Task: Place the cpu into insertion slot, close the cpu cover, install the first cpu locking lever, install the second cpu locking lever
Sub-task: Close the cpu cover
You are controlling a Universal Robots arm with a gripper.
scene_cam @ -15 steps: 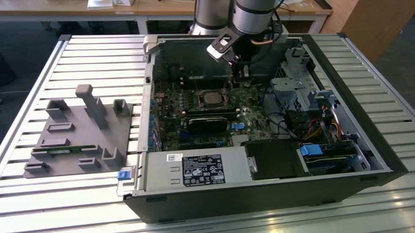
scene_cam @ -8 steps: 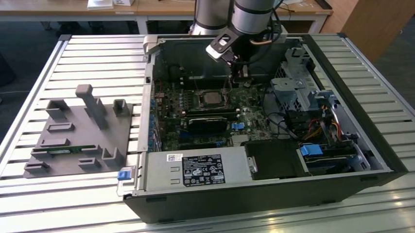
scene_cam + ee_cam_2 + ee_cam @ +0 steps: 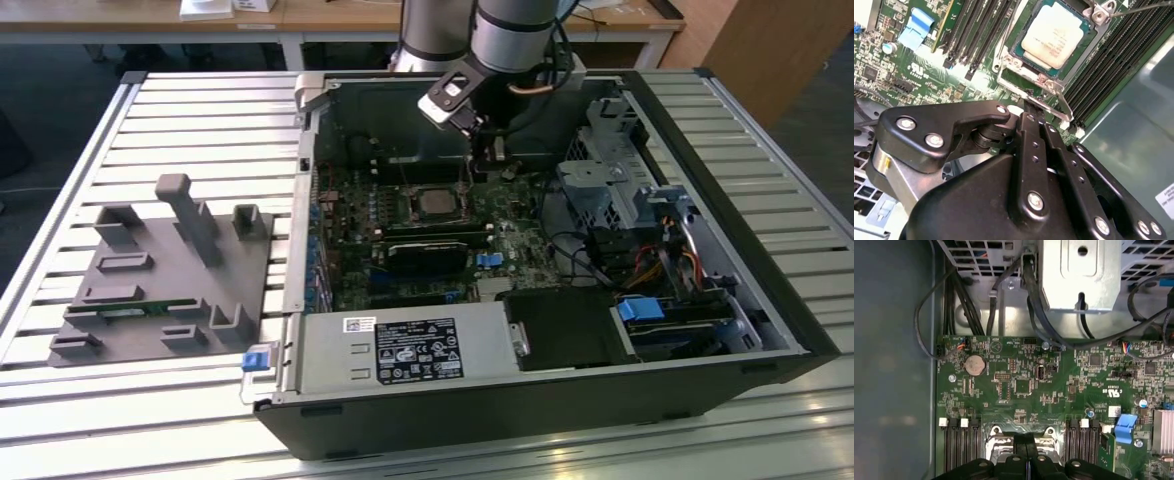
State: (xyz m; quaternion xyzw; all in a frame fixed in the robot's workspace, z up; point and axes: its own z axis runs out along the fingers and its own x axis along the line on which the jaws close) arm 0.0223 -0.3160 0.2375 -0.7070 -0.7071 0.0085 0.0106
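Exterior view: open computer case (image 3: 534, 410) sits on a slatted table (image 3: 200, 110), with a grey fixture (image 3: 160, 270) at 9 o'clock of the case. The cpu (image 3: 434, 203) is in the motherboard socket, pale top up. The gripper (image 3: 490, 157) hangs near the chip, at 1 o'clock of it. Second wrist view: the cpu cover (image 3: 1051, 89) stands open beside the chip. The fingers (image 3: 1029, 145) are pressed together with no gap, tips at the cover's edge; contact unclear.
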